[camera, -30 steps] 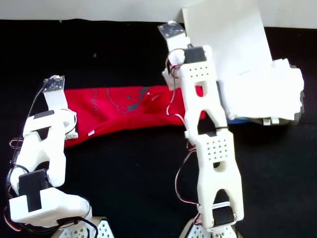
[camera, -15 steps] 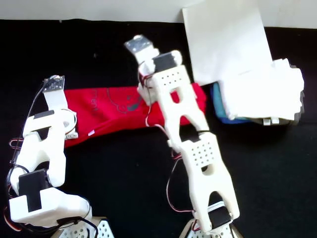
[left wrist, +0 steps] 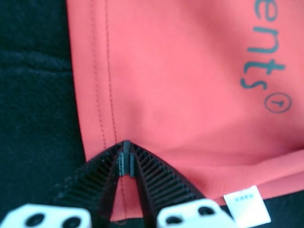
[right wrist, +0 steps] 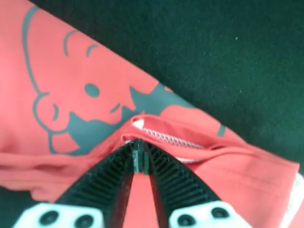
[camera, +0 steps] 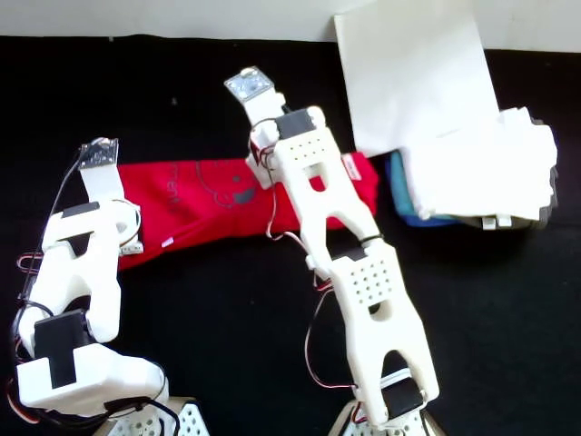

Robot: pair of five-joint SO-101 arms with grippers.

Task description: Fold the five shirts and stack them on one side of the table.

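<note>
Shirt (left wrist: 180, 71) (red) pinched in left gripper (left wrist: 127, 164).

We see a red shirt (camera: 209, 195) lying as a long band across the middle of the table, folded lengthwise, running left to right. Its dark grey cartoon print (camera: 231, 186) and lettering face up, and a small white tag (camera: 168, 242) shows at its near left edge. Near the print, a ridge of cloth is raised. Just beside its right end sits a stack: a white folded shirt (camera: 481, 173) on a blue shirt (camera: 404, 207).
</note>
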